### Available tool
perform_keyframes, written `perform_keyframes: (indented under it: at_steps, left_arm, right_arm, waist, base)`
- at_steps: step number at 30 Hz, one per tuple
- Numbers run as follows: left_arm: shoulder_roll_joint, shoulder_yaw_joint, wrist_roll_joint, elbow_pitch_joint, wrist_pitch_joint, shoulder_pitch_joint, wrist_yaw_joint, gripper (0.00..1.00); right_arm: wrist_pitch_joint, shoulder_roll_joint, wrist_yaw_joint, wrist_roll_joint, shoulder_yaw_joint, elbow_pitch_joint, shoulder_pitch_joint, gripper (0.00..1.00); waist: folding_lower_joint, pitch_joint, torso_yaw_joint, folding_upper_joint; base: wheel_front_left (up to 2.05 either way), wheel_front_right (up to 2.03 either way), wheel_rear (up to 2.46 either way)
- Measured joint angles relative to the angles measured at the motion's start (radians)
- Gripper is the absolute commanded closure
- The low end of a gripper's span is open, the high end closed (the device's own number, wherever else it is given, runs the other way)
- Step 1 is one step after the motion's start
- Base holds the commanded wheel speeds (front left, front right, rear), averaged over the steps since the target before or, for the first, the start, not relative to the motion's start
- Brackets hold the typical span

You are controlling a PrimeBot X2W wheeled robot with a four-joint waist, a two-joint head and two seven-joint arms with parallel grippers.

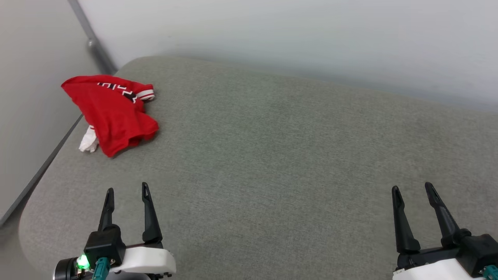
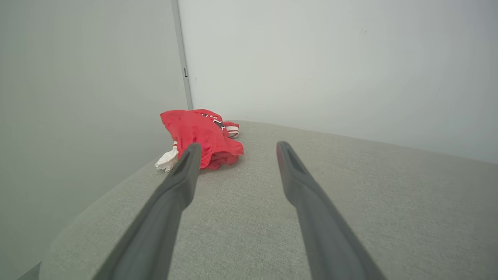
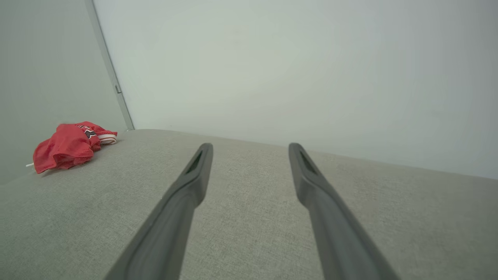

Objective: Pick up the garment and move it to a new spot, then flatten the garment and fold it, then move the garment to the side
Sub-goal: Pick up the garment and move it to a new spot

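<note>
Garment point(image 1: 113, 112) crumpled ahead-left of left fingers point(image 1: 148, 210), well apart, untouched

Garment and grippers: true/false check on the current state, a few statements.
1. The garment lies crumpled at the far left of the grey fabric surface. True.
2. The left gripper is shut on the garment. False: its jaws stand open and empty, short of the garment.
3. The right gripper is open and holds nothing. True.
4. The garment is spread flat. False: it is bunched up, with a white sleeve poking out at its near left.
5. The garment lies nearer the right gripper. False: it lies ahead of the left gripper.
</note>
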Motion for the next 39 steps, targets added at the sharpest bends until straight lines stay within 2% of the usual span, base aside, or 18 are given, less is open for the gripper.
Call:
perform_keyframes:
  at_steps: [18, 27, 31, 39]
  left_arm:
    - [0.000, 0.026, -0.019, -0.003, 0.000, 0.011, 0.021, 0.00]
    - [0.000, 0.047, -0.037, -0.010, 0.000, 0.019, 0.031, 0.00]
    - [0.000, 0.066, -0.030, 0.003, 0.000, 0.003, 0.005, 0.00]
    - [0.033, 0.170, -0.016, 0.048, 0.000, -0.209, -0.100, 0.00]
  right_arm:
    - [0.000, 0.000, 0.000, -0.021, 0.013, -0.003, 0.005, 0.00]
    - [0.000, 0.000, 0.000, -0.031, 0.035, 0.003, -0.001, 0.00]
    - [0.000, 0.000, 0.000, -0.032, 0.031, 0.000, -0.001, 0.00]
    - [0.000, 0.000, 0.000, -0.081, 0.017, -0.029, -0.027, 0.00]
  waist:
    - [0.0000, 0.008, 0.236, 0.0000]
    - [0.0000, 0.017, 0.257, 0.0000]
    - [0.0000, 0.018, 0.254, 0.0000]
    - [0.0001, 0.077, 0.231, 0.0000]
  base:
    - [0.00, 0.00, 0.00]
    - [0.00, 0.00, 0.00]
    - [0.00, 0.00, 0.00]
    - [0.00, 0.00, 0.00]
